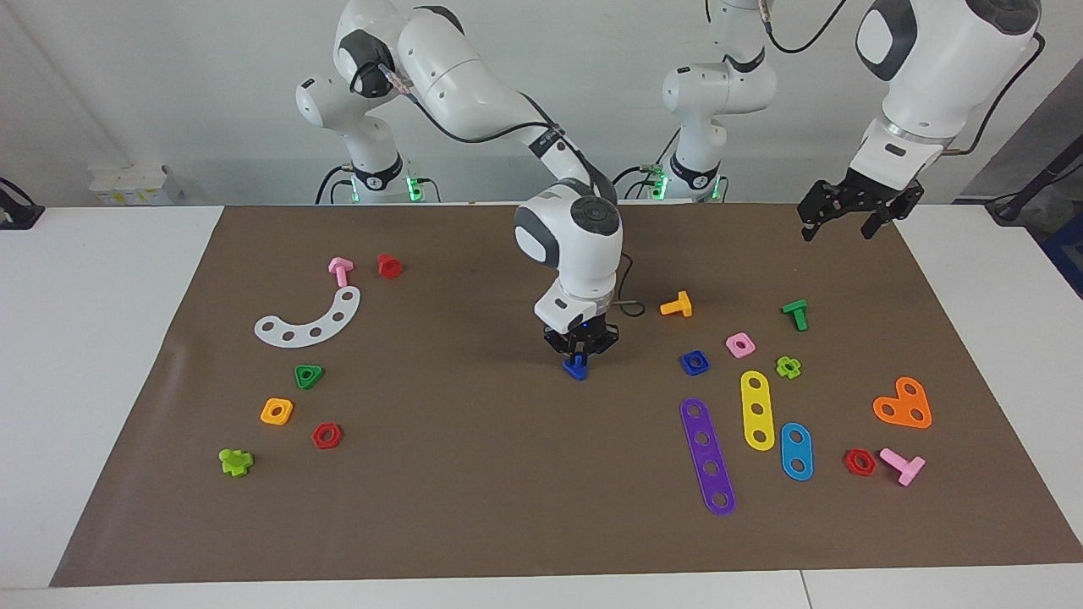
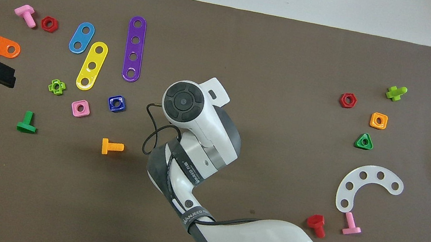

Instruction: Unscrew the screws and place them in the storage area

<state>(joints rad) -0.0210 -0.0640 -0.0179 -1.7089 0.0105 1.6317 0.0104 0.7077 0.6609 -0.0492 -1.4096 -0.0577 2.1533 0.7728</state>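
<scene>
The dark-blue bolt (image 1: pixel 576 366) shows at the tips of my right gripper (image 1: pixel 580 353), low over the middle of the brown paper mat (image 1: pixel 474 440). The fingers are closed on it, its triangular head pointing down at the mat. In the overhead view the right arm's wrist (image 2: pixel 187 105) hides both the gripper and the bolt. The blue squarish nut (image 1: pixel 695 362) lies alone on the mat toward the left arm's end, also visible in the overhead view (image 2: pixel 117 103). My left gripper (image 1: pixel 850 222) waits raised and open over the middle of the mat's left side, and also shows in the overhead view (image 2: pixel 8 75).
Toward the left arm's end lie purple (image 1: pixel 708 457), yellow (image 1: pixel 756 409) and blue (image 1: pixel 796 451) strips, an orange plate (image 1: pixel 904 404), an orange bolt (image 1: pixel 678 304) and a green bolt (image 1: pixel 795 313). Toward the right arm's end lie a white curved strip (image 1: pixel 311 321) and several nuts and bolts.
</scene>
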